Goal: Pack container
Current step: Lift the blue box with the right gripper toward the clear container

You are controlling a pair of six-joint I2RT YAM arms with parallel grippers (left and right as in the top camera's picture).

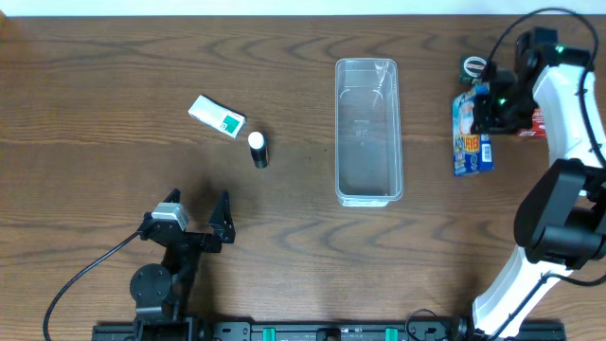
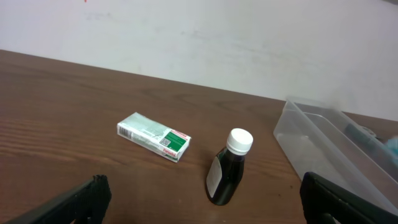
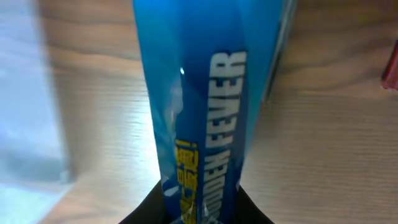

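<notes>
The clear container (image 1: 338,133) lies lengthwise in the middle of the table with nothing in it; its left end also shows in the left wrist view (image 2: 323,146). My right gripper (image 1: 492,102) is to its right, shut on a blue box. In the right wrist view the blue box fills the space between the fingers (image 3: 202,210). My left gripper (image 1: 199,204) is open and empty near the front left. A white and green box (image 2: 154,137) and a dark bottle with a white cap (image 2: 230,168) lie ahead of its fingers (image 2: 202,211).
The box (image 1: 217,116) and bottle (image 1: 258,150) lie left of the container. A red packet (image 1: 536,123) lies under the right arm. A small square dark item (image 1: 472,66) sits at the back right. A cable trails at the front left.
</notes>
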